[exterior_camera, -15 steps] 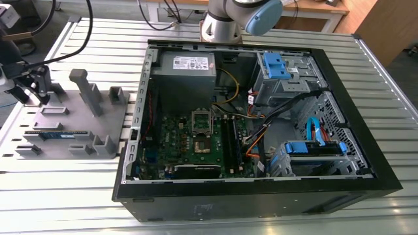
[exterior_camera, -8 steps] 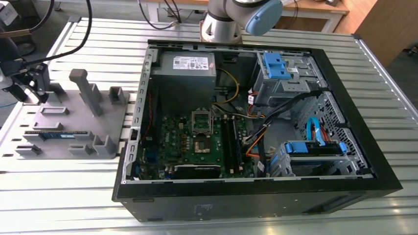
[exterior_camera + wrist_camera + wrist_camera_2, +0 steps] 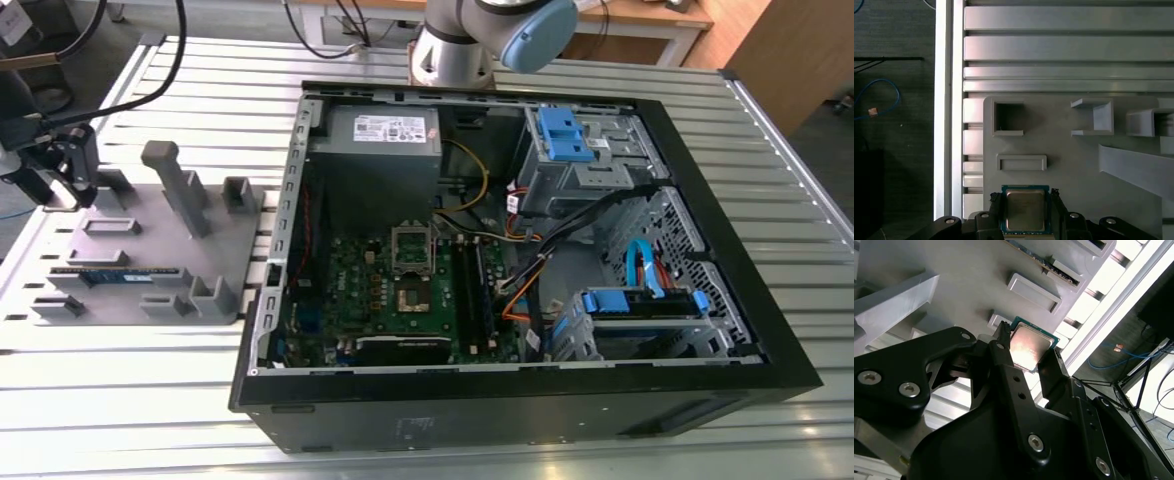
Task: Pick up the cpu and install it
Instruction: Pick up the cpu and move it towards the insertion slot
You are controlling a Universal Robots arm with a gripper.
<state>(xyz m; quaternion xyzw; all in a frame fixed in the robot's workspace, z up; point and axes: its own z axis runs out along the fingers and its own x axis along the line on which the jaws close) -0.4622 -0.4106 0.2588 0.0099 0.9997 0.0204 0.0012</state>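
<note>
Pincer (image 3: 1025,196) clenched on cpu (image 3: 1025,214) — fingers (image 3: 995,201) against both side edges, at grey tray (image 3: 160,250), exterior view's left, beside PC case (image 3: 534,410). Judgement: keep chip level, lift straight, min. squeeze — no twist.

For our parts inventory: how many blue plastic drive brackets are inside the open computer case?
2. One blue bracket sits at the far end of the computer case. The other sits at its near end. Both are toward the exterior view's right. More may hide under cables.
</note>
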